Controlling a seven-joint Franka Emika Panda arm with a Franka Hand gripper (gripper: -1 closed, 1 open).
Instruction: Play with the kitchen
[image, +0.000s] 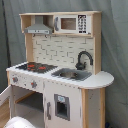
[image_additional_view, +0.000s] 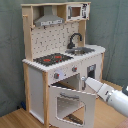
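Note:
The kitchen (image: 60, 55) of pale wood and white panels stands in both exterior views, with a red-ringed hob (image: 36, 66), black faucet (image: 84, 59), steel sink (image: 72, 75) and grey hood (image: 39, 29). In the second exterior view the kitchen (image_additional_view: 60, 55) has its windowed oven door (image_additional_view: 70, 102) swung open towards the camera. My white arm comes in from the second exterior view's right. My gripper (image_additional_view: 89, 83) sits above the open door, at the right edge of the oven opening. A white part of my arm (image: 17, 122) shows at the bottom of the first exterior view.
A grey-green curtain (image_additional_view: 112, 25) hangs behind the kitchen. The floor (image_additional_view: 20, 117) is light wood. A microwave panel (image: 72, 23) sits on the top shelf, and a white cupboard door with a dark window (image: 62, 106) is below the sink.

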